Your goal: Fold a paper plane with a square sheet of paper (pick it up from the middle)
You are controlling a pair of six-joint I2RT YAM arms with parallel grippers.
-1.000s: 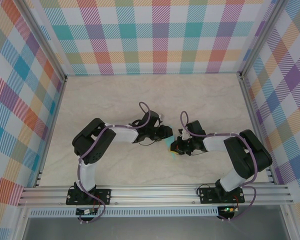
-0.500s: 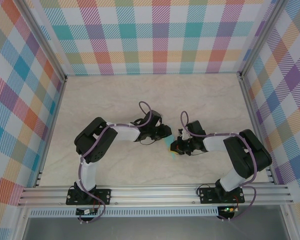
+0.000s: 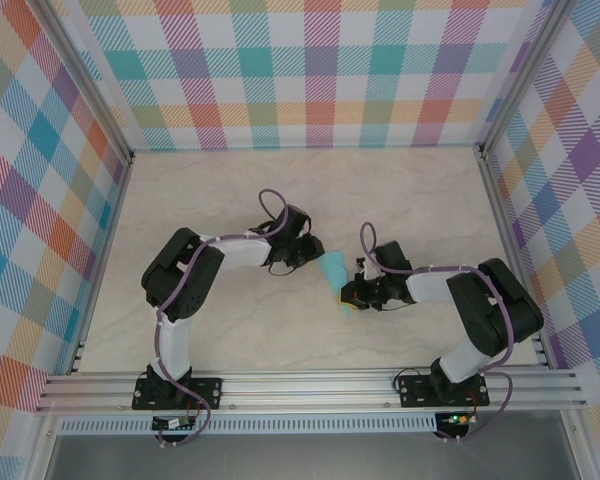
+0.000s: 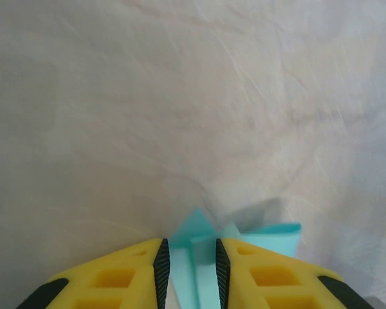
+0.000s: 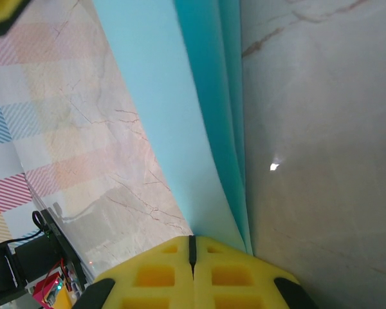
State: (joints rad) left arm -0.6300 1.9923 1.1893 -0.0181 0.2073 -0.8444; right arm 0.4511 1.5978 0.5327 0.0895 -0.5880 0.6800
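The left pincer [image 4: 193, 249] has its yellow fingers [image 4: 122, 277] drawn in on the folded turquoise paper [image 4: 196, 226], the black pads a little apart with the paper filling the gap between them; past the tips a creased point and a flat flap to the right stick out, raised off the marbled surface [image 4: 180, 96] and casting a faint shadow on it. The right pincer [image 5: 193, 239] is pressed together, its fingers meeting in a thin seam, nipping the paper's narrow end; from there the layered paper [image 5: 180, 96] runs away, widening as it goes. From above, the paper [image 3: 330, 268] spans the short gap between the left pincer [image 3: 310, 252] and the right pincer [image 3: 348, 295], near the middle of the surface [image 3: 230, 190]; both arms bend inward towards it; checked walls [image 3: 320, 70] stand around.
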